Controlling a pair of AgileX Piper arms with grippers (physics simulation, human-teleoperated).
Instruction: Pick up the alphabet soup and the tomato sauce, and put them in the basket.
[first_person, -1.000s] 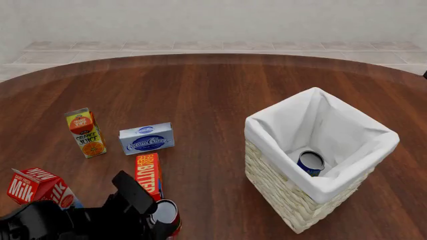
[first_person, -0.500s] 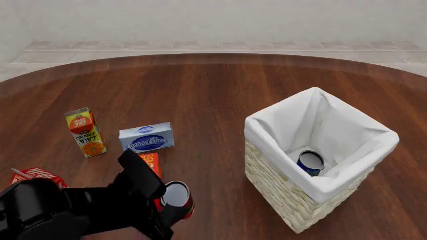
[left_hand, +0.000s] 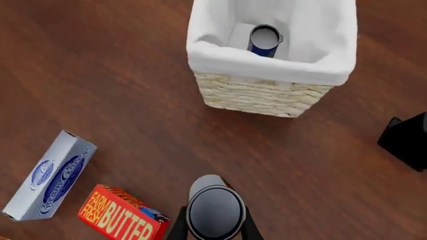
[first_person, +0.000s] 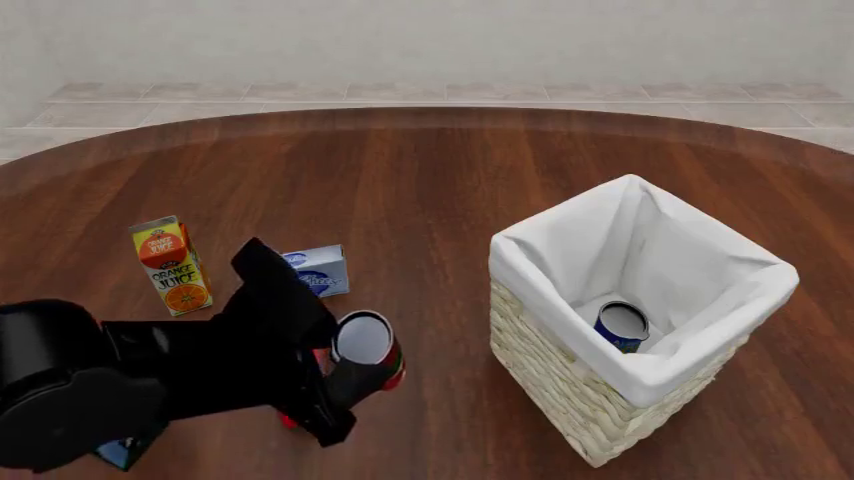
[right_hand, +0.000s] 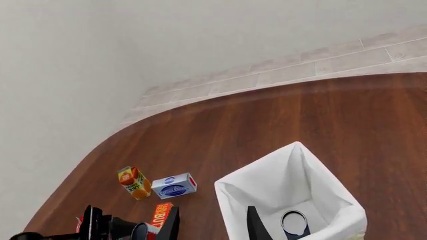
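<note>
Nice, your left gripper (first_person: 350, 375), clamped on the tomato sauce (first_person: 364, 358), has lifted it closer to the basket (first_person: 561, 385); alphabet soup (first_person: 622, 325) already inside. Right gripper (right_hand: 212, 226) sits spread, empty.

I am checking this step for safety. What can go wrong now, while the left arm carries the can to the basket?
1. The tomato sauce, held by the left gripper, could hit the basket rim if carried too low.
2. Dropped inside, it may land on the alphabet soup.

A round dark wooden table (first_person: 441, 180) stands on pale tiled floor (first_person: 400, 95).
</note>
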